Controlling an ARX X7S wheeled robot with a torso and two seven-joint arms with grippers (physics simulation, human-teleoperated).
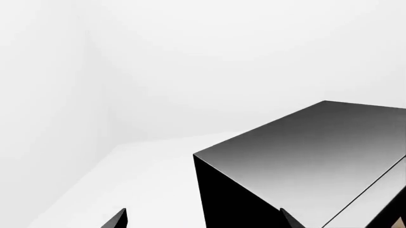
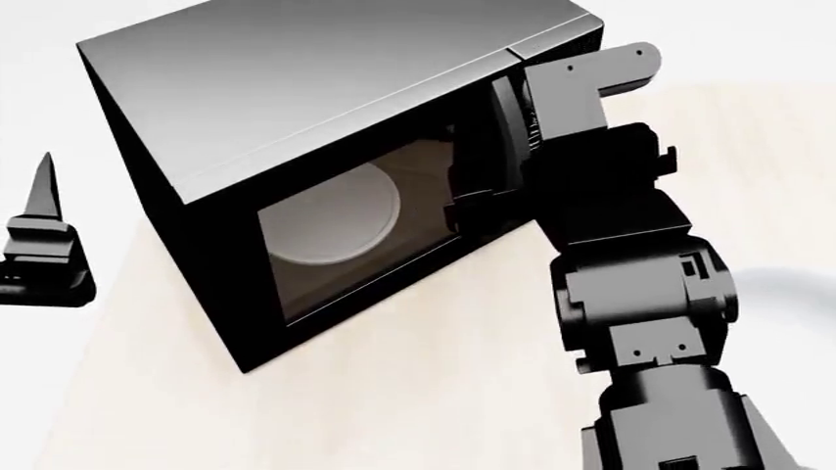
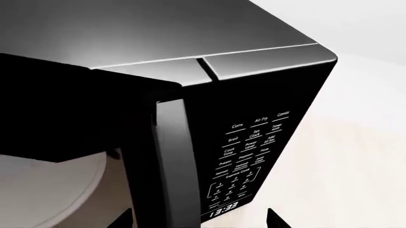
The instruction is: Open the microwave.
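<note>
The big shiny black microwave (image 2: 313, 147) sits right in front of the right gripper (image 2: 477, 201), whose tips are hidden at the door edge, so its grip can't be told. The left gripper (image 2: 39, 235) hangs well off to the side, cut off, holding nothing, and how wide it is open can't be seen

bare counter (image 2: 392, 411) before microwave (image 2: 327, 88); right arm (image 2: 627, 255) crowds its door.
</note>
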